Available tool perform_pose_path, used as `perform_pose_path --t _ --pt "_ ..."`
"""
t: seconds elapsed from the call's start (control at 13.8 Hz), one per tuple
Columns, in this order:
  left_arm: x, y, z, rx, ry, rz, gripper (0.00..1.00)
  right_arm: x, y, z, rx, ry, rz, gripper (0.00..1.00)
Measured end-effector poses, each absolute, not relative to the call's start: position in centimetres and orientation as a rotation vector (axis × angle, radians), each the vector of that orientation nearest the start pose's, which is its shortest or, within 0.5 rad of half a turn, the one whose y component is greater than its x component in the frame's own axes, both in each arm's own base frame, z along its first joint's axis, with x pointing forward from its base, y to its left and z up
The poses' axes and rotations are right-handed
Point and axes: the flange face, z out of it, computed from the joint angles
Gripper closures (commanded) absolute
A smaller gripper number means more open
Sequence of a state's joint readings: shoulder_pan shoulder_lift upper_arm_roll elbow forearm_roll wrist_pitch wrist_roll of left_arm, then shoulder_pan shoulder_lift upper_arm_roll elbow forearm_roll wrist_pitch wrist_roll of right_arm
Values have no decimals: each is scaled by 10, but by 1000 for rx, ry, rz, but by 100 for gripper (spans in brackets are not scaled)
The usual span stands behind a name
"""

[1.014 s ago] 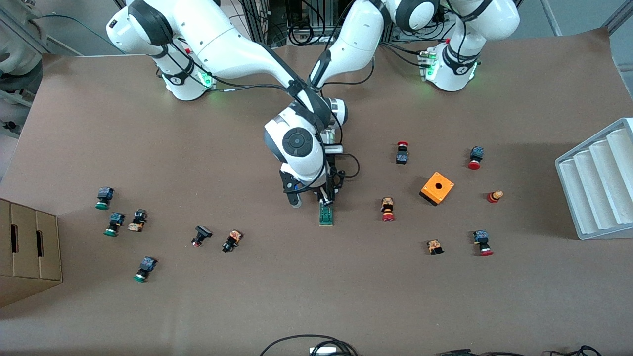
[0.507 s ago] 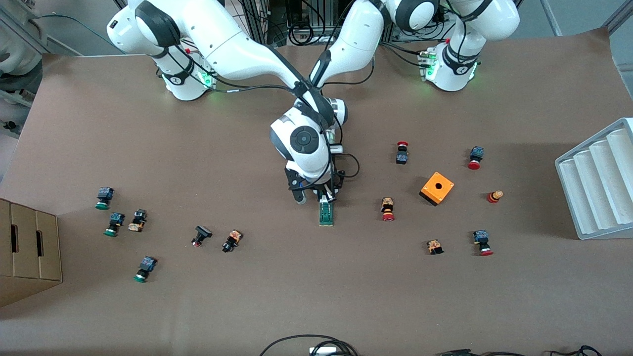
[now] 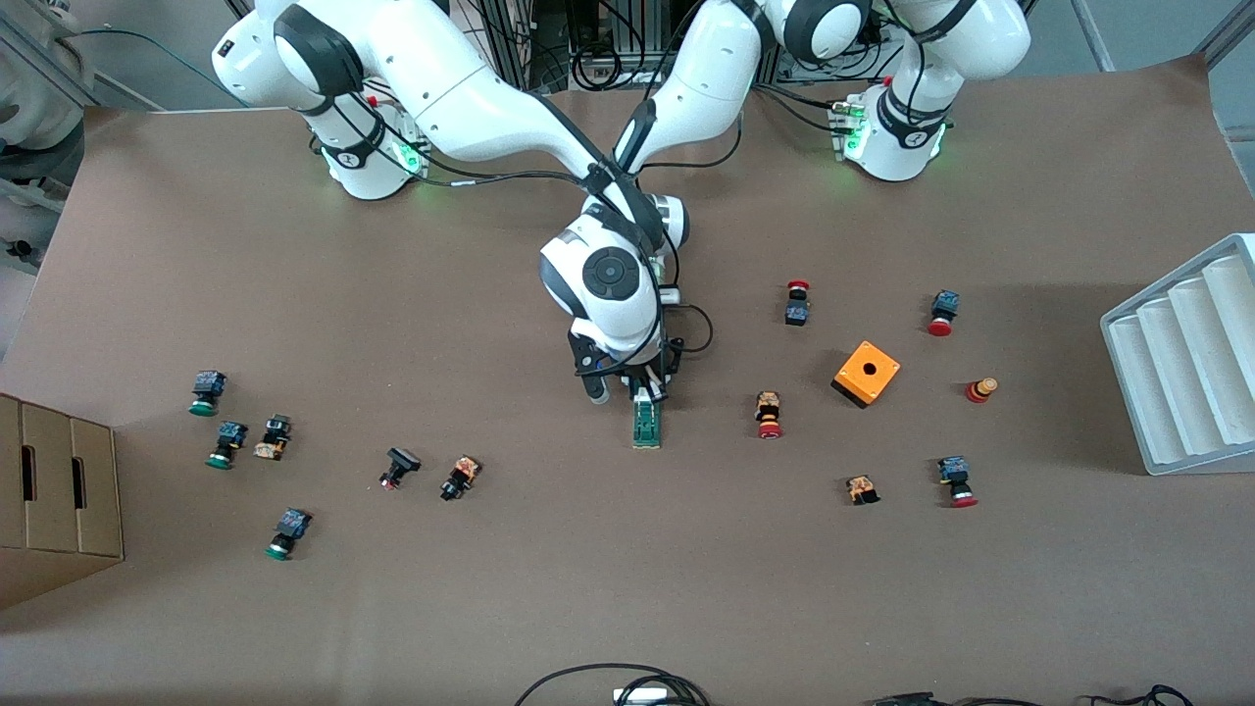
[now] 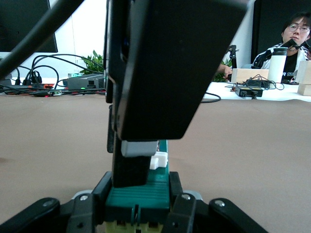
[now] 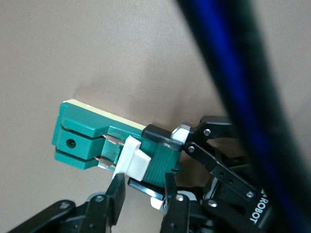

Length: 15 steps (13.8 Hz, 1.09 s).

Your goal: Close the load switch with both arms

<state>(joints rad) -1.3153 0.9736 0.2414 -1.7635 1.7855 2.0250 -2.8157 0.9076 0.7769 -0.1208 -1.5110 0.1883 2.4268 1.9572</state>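
The load switch (image 3: 646, 426) is a narrow dark-green block lying at the table's middle. My left gripper (image 3: 651, 384) is shut on the end of the switch farther from the front camera. In the left wrist view my own gripper (image 4: 138, 206) clamps the green body (image 4: 146, 191) between both fingers. My right gripper (image 3: 620, 390) is open just above the same end. One of its fingers (image 4: 160, 68) stands on the switch top beside the white sliding piece (image 4: 159, 160). In the right wrist view my gripper (image 5: 143, 194) has its fingers apart at the white piece (image 5: 133, 158) of the switch (image 5: 82, 136).
Several red- and green-capped push buttons lie scattered toward both ends of the table. An orange cube (image 3: 866, 373) sits toward the left arm's end. A white ribbed tray (image 3: 1191, 353) stands at that end and a cardboard box (image 3: 54, 495) at the other.
The right arm's wrist has shifted slightly toward the left arm's end, bringing its fingers closer over the switch. The switch and left gripper have not moved.
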Motion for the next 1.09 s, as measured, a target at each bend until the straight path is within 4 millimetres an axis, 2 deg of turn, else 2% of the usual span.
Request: perform_pose_path --t 0.72,1.09 --pt "338 -509 36 -2376 -72 -2058 50 510 519 216 -2424 1730 -37 57" --pt "338 -509 36 -2376 -72 -2058 50 510 519 215 -2427 1726 -43 60"
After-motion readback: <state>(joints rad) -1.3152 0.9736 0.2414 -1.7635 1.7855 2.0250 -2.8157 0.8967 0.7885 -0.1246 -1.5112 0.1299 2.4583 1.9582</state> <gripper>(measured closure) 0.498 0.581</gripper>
